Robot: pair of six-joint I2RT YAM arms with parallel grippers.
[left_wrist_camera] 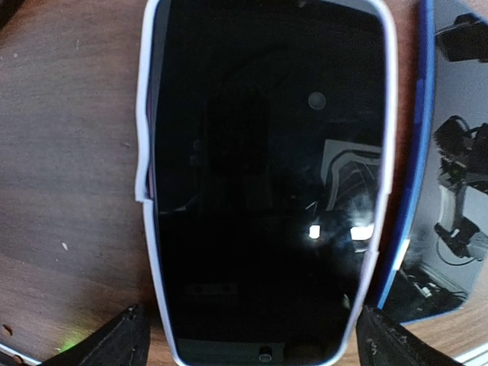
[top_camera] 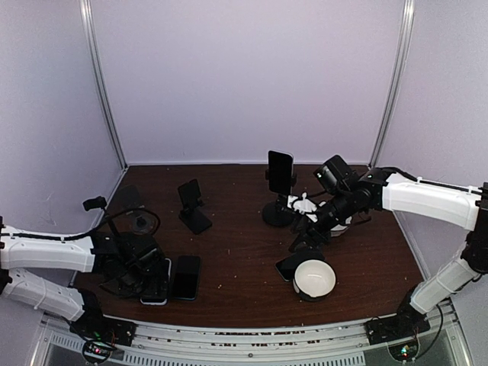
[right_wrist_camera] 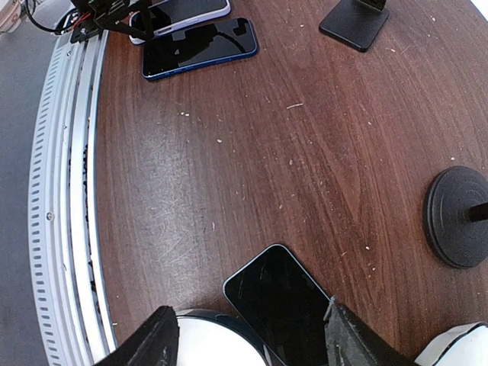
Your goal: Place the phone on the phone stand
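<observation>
Lilac walls enclose a dark wood desk [top_camera: 244, 252]. Low over its near-left corner, the left gripper [left_wrist_camera: 252, 347] has its fingers [left_wrist_camera: 114, 347] spread to either side of the white-cased phone [left_wrist_camera: 267, 175], which lies flat, screen up. They straddle it, seemingly to close across its width, but no squeeze is on yet. Just right of it lies a blue-edged phone [left_wrist_camera: 450, 152]. Farther back stands a bare black phone stand [top_camera: 194, 207], the likely goal. On the right side, the right gripper [right_wrist_camera: 252, 328] hangs with fingers released above a black phone [right_wrist_camera: 282, 293] beside a white bowl [top_camera: 314, 296], in which nothing shows. Beyond it another phone [top_camera: 280, 171] sits upright on a round-based stand [top_camera: 276, 215].
</observation>
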